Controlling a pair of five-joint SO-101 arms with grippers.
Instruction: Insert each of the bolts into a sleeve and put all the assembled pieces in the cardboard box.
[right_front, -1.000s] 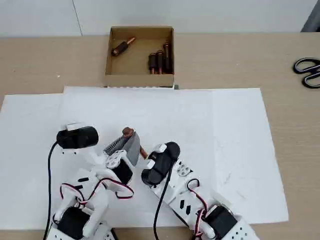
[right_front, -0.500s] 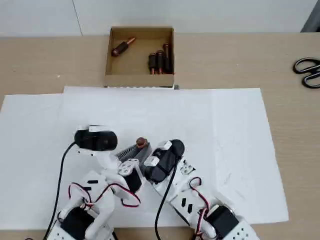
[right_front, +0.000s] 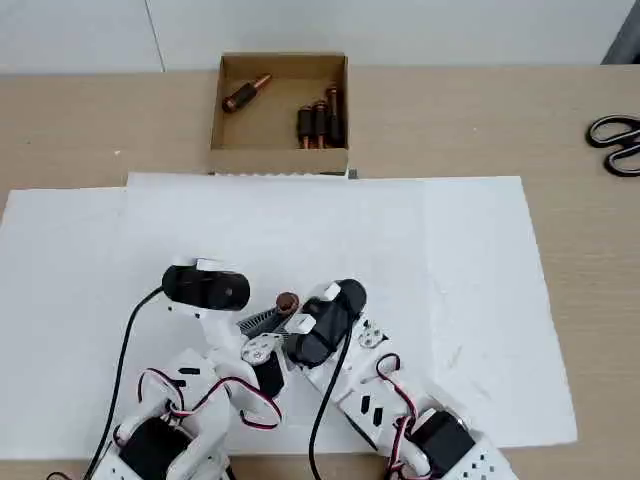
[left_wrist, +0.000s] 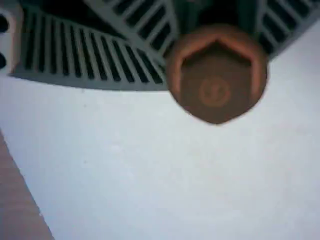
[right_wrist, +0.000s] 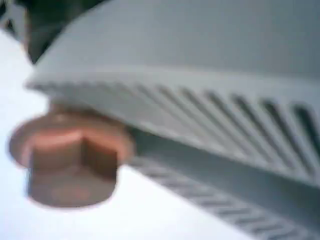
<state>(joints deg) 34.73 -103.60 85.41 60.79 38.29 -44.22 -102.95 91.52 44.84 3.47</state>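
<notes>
The left gripper (right_front: 272, 317) is over the white paper (right_front: 60, 300). It pinches a brown bolt (right_front: 287, 302) tight, and the bolt's six-sided head pokes out. The right gripper (right_front: 302, 322) is just beside it. I cannot tell if it is open or closed. Farther back, the cardboard box (right_front: 225, 110) holds four put-together pieces (right_front: 320, 123). Scissors (right_front: 615, 145) lie far to the right.

Black-handled scissors (right_front: 615, 143) sit at the right edge of the wooden counter (right_front: 120, 120); a big white paper sheet (right_front: 400, 250) covers the middle and lower part.
</notes>
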